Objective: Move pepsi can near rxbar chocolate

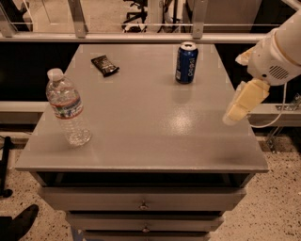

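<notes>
Overall light: dim and warm-toned; a brighter floor point(108, 14) is seen beyond the railing point(141, 37) at the top.
Glare: a pale sheen is spread across the bench point(141, 141), right of centre.
Shadows: soft ones are cast beside the water bottle point(68, 108) and before the pepsi can point(186, 63).
Right side: the pincer point(241, 102) is brightly lit, held over the bench's edge.

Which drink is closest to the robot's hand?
The pepsi can. The end effector hangs at the right edge of the table; the water bottle stands far left.

Single camera, high, at near side of grey table point(141, 127), pitched down, facing far railing point(141, 37). Mid range: whole tabletop and drawers point(141, 200) in frame. Arm's gripper point(235, 112) at frame right, over table's right edge.
</notes>
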Controlling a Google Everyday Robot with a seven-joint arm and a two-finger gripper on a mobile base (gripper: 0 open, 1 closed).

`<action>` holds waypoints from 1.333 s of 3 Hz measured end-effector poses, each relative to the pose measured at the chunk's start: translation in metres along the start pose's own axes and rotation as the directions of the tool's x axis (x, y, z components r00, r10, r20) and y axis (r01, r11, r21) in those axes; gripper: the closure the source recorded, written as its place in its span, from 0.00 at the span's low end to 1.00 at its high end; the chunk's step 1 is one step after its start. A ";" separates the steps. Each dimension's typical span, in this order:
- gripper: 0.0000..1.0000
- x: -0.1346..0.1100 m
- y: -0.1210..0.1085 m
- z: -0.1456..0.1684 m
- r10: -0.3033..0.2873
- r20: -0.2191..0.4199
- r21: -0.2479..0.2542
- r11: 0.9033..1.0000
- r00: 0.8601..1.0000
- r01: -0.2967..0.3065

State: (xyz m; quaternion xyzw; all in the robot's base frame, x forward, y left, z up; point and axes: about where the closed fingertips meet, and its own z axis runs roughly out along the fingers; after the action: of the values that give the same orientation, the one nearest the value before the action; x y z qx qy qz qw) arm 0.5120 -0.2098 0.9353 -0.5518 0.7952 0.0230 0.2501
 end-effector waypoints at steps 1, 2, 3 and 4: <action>0.00 -0.016 -0.045 0.044 0.049 0.125 0.047 0.997 0.991 -0.055; 0.00 -0.026 -0.077 0.070 0.077 0.206 0.082 0.992 0.976 -0.095; 0.00 -0.033 -0.106 0.095 0.121 0.301 0.095 0.983 0.946 -0.156; 0.00 -0.033 -0.105 0.095 0.120 0.300 0.095 0.983 0.946 -0.154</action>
State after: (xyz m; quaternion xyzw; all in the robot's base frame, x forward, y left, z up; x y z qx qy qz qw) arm 0.6498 -0.1924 0.8915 -0.4701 0.7858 0.0751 0.3948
